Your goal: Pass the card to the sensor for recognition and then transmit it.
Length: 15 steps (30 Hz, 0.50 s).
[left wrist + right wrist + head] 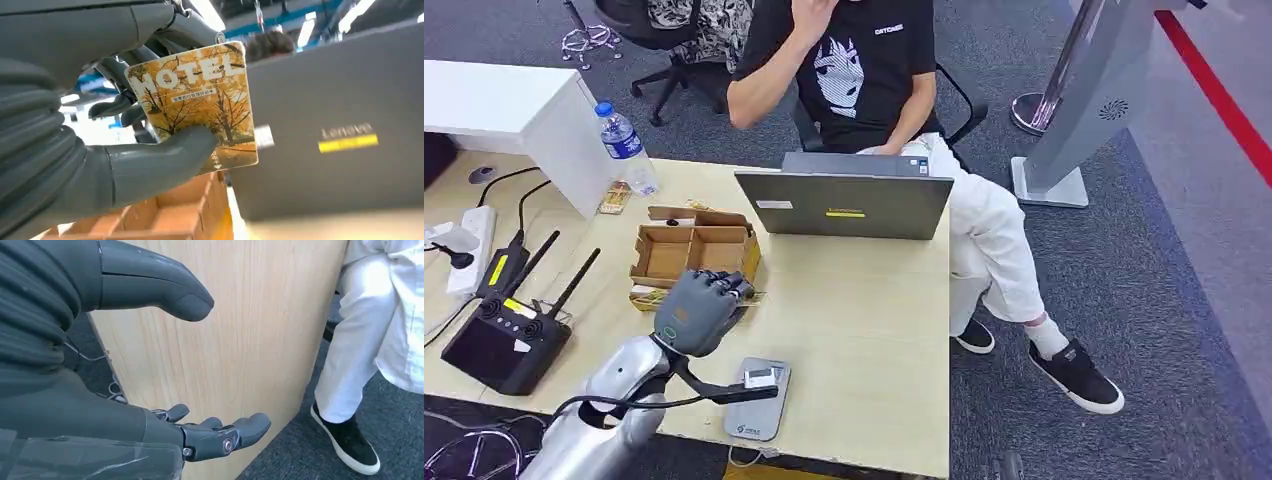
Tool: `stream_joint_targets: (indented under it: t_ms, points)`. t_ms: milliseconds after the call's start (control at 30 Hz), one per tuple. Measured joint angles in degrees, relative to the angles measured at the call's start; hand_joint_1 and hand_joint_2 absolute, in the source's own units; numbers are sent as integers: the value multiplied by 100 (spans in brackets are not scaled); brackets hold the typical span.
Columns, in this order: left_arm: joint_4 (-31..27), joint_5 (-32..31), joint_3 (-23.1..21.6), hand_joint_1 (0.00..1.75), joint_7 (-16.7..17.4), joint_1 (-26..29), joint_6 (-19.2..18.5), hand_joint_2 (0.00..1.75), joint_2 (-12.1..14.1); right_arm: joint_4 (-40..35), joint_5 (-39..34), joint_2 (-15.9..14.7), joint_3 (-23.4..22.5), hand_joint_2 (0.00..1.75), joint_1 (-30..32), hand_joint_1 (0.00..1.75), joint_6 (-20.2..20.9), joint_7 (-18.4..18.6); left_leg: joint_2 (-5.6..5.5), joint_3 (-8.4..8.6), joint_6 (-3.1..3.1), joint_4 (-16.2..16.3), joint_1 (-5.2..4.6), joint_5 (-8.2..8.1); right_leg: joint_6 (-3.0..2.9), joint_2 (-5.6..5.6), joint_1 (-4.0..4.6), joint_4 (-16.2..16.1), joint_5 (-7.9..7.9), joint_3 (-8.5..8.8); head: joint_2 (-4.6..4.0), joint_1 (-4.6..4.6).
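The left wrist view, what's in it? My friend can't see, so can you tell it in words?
The robot's left hand holds a hotel card printed with yellow autumn trees, its thick grey thumb pressed on the card's face. Behind the card stands the grey lid of a Lenovo laptop, and below it lies an open cardboard box.

Orange autumn-tree card (pixel 200 105), grey laptop (pixel 844 205)

In the head view the left hand (pixel 702 310) covers the card it holds and the near edge of the cardboard box (pixel 692 250). In the left wrist view the thumb hides the card's (pixel 200 100) lower corner, and its small print is unreadable. The head view's top edge cuts off the person's (pixel 864 70) head.
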Motion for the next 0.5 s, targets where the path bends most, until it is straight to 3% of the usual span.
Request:
stream_joint_targets:
  t_ms: [333, 500]
  points:
    - [-2, 457, -1259, 175, -50, -217, -343, 175, 315, 0, 7, -13, -61, 175, -1, 0, -2, -18, -1, -2, 1, 0, -1, 0, 3, 0, -1, -1, 2, 0, 0, -2]
    - [81, 640, -1599, 175, -6, -358, -502, 175, 502, 0, 20, -24, -92, 175, -1, 0, -2, -18, 0, -2, 0, 0, 0, 0, 3, 0, -1, 0, 2, -1, 0, -2]
